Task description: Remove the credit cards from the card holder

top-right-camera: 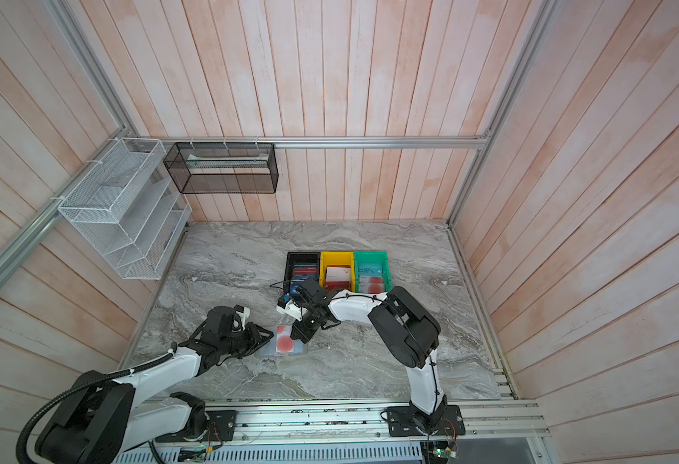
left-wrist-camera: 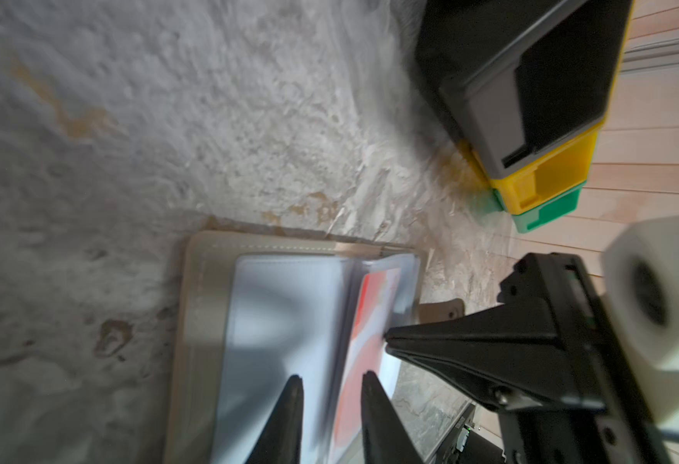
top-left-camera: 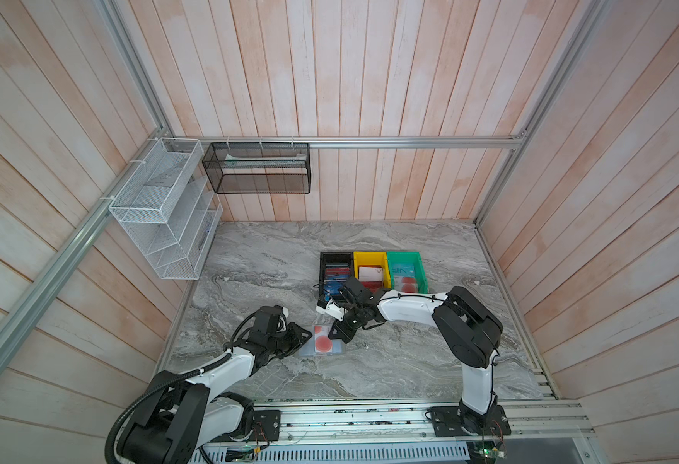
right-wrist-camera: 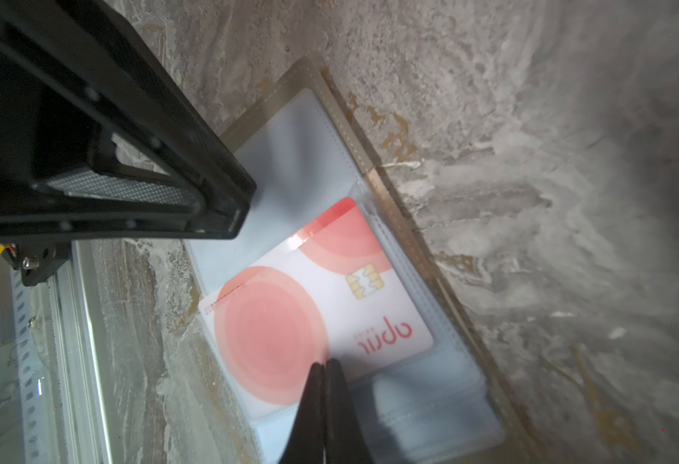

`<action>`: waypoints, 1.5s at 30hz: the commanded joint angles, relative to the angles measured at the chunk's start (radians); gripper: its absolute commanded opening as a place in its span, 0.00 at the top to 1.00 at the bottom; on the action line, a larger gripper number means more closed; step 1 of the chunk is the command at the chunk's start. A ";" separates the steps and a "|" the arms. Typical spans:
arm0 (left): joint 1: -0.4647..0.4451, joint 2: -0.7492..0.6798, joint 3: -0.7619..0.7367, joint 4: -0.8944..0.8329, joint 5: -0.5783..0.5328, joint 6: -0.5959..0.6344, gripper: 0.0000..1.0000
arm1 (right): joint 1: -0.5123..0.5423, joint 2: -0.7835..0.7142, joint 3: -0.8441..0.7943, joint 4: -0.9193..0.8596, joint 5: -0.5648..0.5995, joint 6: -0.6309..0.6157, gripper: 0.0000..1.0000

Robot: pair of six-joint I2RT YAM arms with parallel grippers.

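Note:
The card holder [top-left-camera: 305,352] [top-right-camera: 264,352] lies open on the marble between my two grippers, its beige cover [left-wrist-camera: 205,289] down and its clear sleeves up. A white credit card with red circles [top-left-camera: 324,342] [right-wrist-camera: 318,305] sits in a sleeve, one long edge poking out. My right gripper [top-left-camera: 333,336] [right-wrist-camera: 326,363] is shut, its tips pressing on that card's edge. My left gripper [top-left-camera: 309,333] [left-wrist-camera: 332,377] stands a little open at the holder's left side, one fingertip on either side of the sleeves' fold. No other credit card shows in the holder.
A black bin [top-left-camera: 336,257], a yellow bin [top-left-camera: 370,257] and a green bin [top-left-camera: 404,257] stand in a row just behind the grippers, with cards inside. A white wire rack [top-left-camera: 161,209] and a black mesh basket [top-left-camera: 257,168] hang on the walls.

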 commanded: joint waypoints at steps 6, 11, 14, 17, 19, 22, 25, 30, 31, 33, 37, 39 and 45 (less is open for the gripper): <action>-0.002 0.049 -0.019 0.162 0.052 -0.013 0.74 | 0.014 0.050 -0.006 -0.061 0.042 0.006 0.97; -0.002 0.084 -0.034 0.202 0.057 -0.021 0.80 | 0.014 0.051 -0.006 -0.059 0.042 0.011 0.97; -0.002 0.093 -0.039 0.209 0.058 -0.023 0.79 | 0.012 0.052 -0.007 -0.063 0.042 0.009 0.97; -0.002 0.095 -0.039 0.211 0.062 -0.019 0.78 | 0.012 0.052 -0.011 -0.062 0.044 0.009 0.97; -0.004 0.102 -0.039 0.219 0.065 -0.018 0.78 | 0.012 0.053 -0.012 -0.061 0.042 0.009 0.97; -0.005 0.123 -0.038 0.236 0.066 -0.021 0.79 | 0.012 0.057 -0.010 -0.061 0.041 0.010 0.97; -0.008 0.153 -0.041 0.264 0.072 -0.027 0.82 | 0.012 0.055 -0.012 -0.061 0.041 0.011 0.97; -0.012 0.181 -0.042 0.283 0.082 -0.031 0.85 | 0.012 0.052 -0.016 -0.061 0.042 0.012 0.97; -0.012 0.180 -0.041 0.277 0.083 -0.028 0.85 | 0.012 0.052 -0.017 -0.061 0.041 0.011 0.97; -0.012 0.174 -0.039 0.262 0.077 -0.023 0.86 | 0.010 0.052 -0.018 -0.062 0.043 0.011 0.97; -0.012 0.164 -0.034 0.235 0.073 -0.010 0.88 | 0.010 0.054 -0.018 -0.064 0.044 0.014 0.97; -0.012 0.159 -0.036 0.226 0.070 -0.006 0.87 | 0.010 0.054 -0.019 -0.063 0.044 0.015 0.97; -0.012 0.150 -0.046 0.215 0.062 -0.006 0.88 | 0.010 0.055 -0.019 -0.065 0.042 0.016 0.97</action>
